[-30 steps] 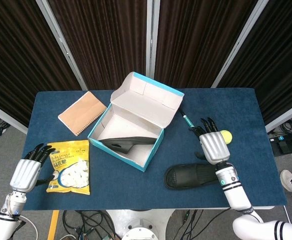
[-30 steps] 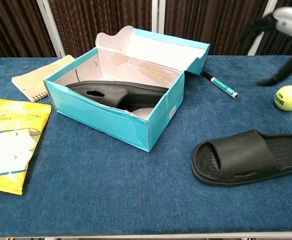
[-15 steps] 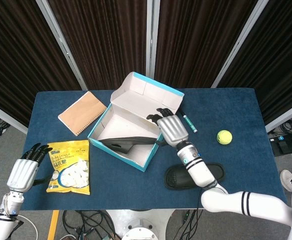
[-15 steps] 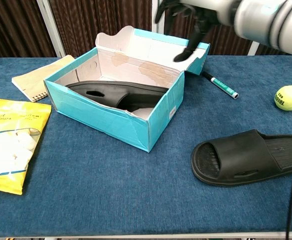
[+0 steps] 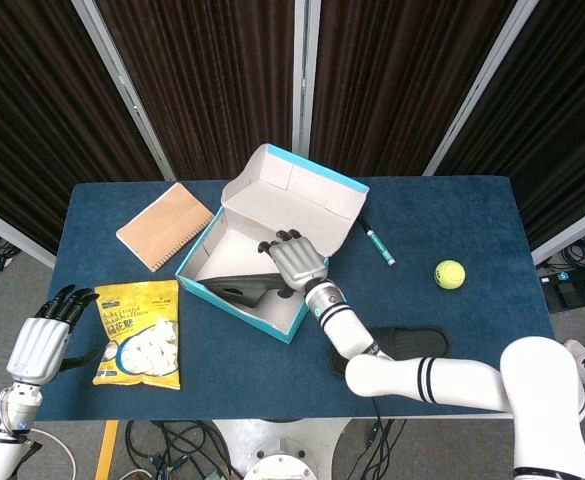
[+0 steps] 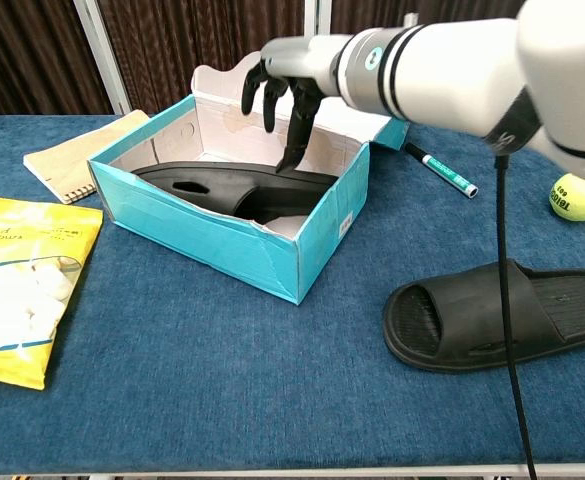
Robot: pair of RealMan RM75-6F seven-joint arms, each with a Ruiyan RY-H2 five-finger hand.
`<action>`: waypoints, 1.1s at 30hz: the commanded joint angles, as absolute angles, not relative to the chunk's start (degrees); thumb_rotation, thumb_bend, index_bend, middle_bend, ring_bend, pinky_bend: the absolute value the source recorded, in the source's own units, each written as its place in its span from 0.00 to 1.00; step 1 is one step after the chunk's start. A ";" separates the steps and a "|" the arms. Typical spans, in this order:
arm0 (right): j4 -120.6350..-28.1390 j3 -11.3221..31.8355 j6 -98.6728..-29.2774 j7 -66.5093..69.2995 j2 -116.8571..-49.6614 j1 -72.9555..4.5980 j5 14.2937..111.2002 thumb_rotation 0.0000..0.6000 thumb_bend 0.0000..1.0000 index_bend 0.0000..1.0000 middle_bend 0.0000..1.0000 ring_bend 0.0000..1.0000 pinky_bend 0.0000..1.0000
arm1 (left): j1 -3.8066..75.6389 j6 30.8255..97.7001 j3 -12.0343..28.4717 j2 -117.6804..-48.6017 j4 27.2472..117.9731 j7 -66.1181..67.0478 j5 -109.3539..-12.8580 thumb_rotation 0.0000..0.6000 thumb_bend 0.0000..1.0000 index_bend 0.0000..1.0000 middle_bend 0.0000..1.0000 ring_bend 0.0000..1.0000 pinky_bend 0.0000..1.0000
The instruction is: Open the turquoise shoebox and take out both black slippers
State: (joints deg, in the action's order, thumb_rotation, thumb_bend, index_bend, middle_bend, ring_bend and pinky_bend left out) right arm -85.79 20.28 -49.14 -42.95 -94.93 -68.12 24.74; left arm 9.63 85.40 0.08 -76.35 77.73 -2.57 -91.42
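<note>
The turquoise shoebox stands open at mid-table, its lid folded back. One black slipper lies inside it. The other black slipper lies on the table right of the box, partly hidden by my right arm in the head view. My right hand hangs over the box's right half, fingers spread and pointing down, one fingertip just above the inner slipper, holding nothing. My left hand is open beyond the table's left front corner.
A yellow snack bag lies front left, and a tan notebook is behind it. A teal pen and a yellow tennis ball lie right of the box.
My right hand swung left from beside the tennis ball, passed over the box lid and now dips into the box above the slipper. My left hand drifted slightly left.
</note>
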 commanded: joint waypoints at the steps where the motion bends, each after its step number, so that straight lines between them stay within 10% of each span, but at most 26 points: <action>1: -83.23 18.74 -48.57 -44.19 -96.81 -70.14 22.25 1.00 0.03 0.24 0.33 0.12 0.15 | 9.57 85.52 0.03 -76.37 77.64 -3.22 -91.50 1.00 0.09 0.19 0.16 0.09 0.30; 20: -73.85 15.49 -47.24 -45.50 -102.22 -75.85 16.74 1.00 0.09 0.33 0.37 0.23 0.19 | 9.13 85.89 0.17 -76.48 76.07 -3.77 -91.14 1.00 0.09 0.19 0.16 0.09 0.30; 33: -70.72 14.83 -46.98 -45.42 -104.42 -76.85 16.87 1.00 0.28 0.53 0.48 0.36 0.49 | 8.70 86.06 0.16 -76.69 74.96 -4.75 -90.80 1.00 0.09 0.19 0.16 0.09 0.30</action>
State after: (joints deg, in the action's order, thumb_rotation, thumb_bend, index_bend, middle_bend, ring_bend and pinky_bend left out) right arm -70.78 14.84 -47.01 -45.47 -104.37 -76.83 16.81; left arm 8.71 86.05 0.16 -76.68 74.97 -4.74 -90.81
